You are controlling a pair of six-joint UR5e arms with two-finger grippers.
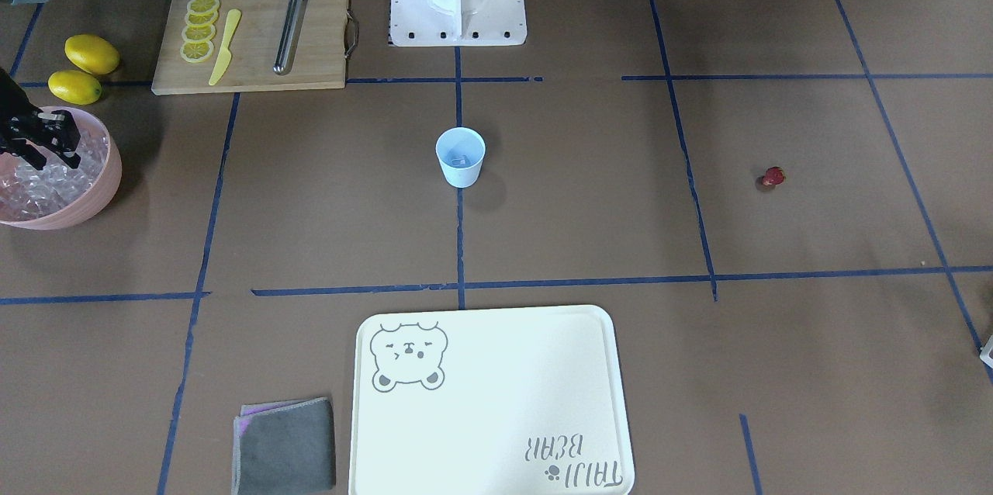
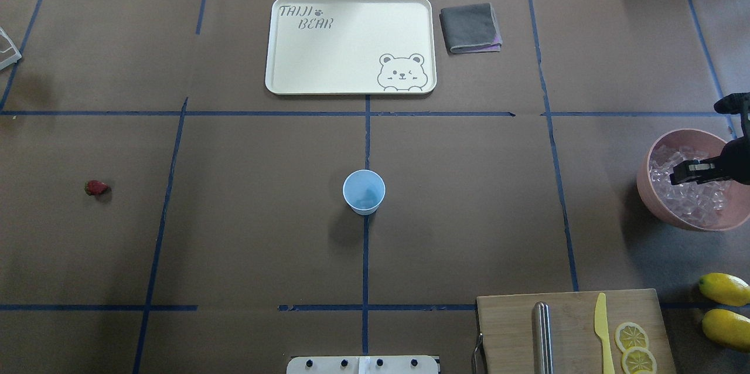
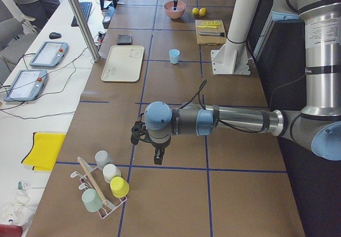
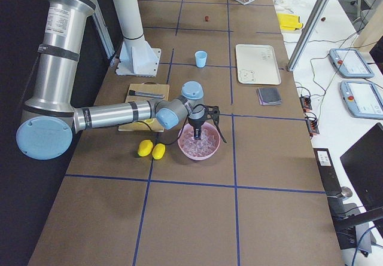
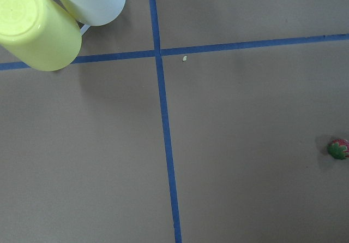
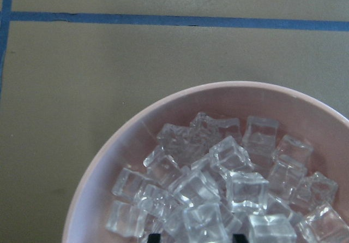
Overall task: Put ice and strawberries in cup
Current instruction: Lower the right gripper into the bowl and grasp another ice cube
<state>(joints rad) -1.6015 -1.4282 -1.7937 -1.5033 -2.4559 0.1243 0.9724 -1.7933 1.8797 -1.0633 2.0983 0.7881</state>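
Observation:
The pale-blue cup (image 1: 461, 157) (image 2: 364, 191) stands at the table's middle with one clear ice cube (image 1: 461, 161) in it. More ice (image 6: 218, 199) fills the pink bowl (image 1: 108, 169) (image 2: 647, 186). My right gripper (image 1: 56, 161) (image 2: 682, 172) reaches down into that bowl, open, its fingertips (image 6: 155, 237) apart among the cubes. The strawberry (image 1: 773, 177) (image 2: 96, 187) (image 5: 339, 148) lies alone on the table far to my left. My left gripper (image 3: 157, 157) hovers above the table near it, and I cannot tell whether it is open or shut.
A cutting board (image 1: 310, 53) holds lemon slices, a yellow knife and a metal tube. Two lemons (image 1: 85, 68) lie beside the bowl. A white tray (image 2: 351, 46) and a grey cloth (image 2: 471, 28) sit at the far side. A cup rack (image 3: 104, 189) stands at the left end.

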